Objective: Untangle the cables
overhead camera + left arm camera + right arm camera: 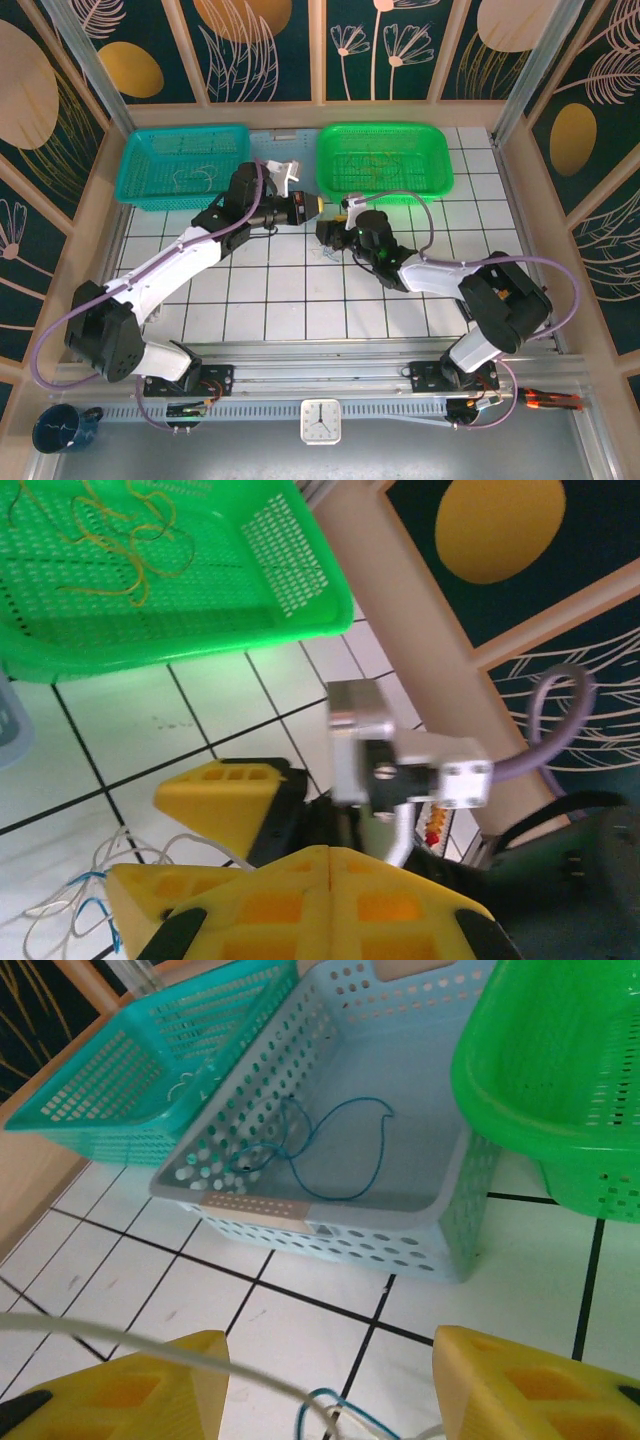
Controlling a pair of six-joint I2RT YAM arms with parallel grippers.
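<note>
A small tangle of white and blue cables (68,904) lies on the white tiles. From it a white strand (175,842) runs up under my left gripper (330,865), whose yellow fingers are pressed together. The same white strand (150,1355) stretches taut across my right gripper (330,1360), above a blue loop (325,1405). That gripper's jaws stand apart around the strands without touching them. In the top view both grippers meet mid-table, the left (316,206) just above the right (330,232).
Three baskets line the far side. The teal basket (150,185) holds whitish wires, the pale blue basket (400,1250) a blue wire (340,1150), and the green basket (150,650) yellow wires (130,540). A wooden wall frame (420,630) stands behind.
</note>
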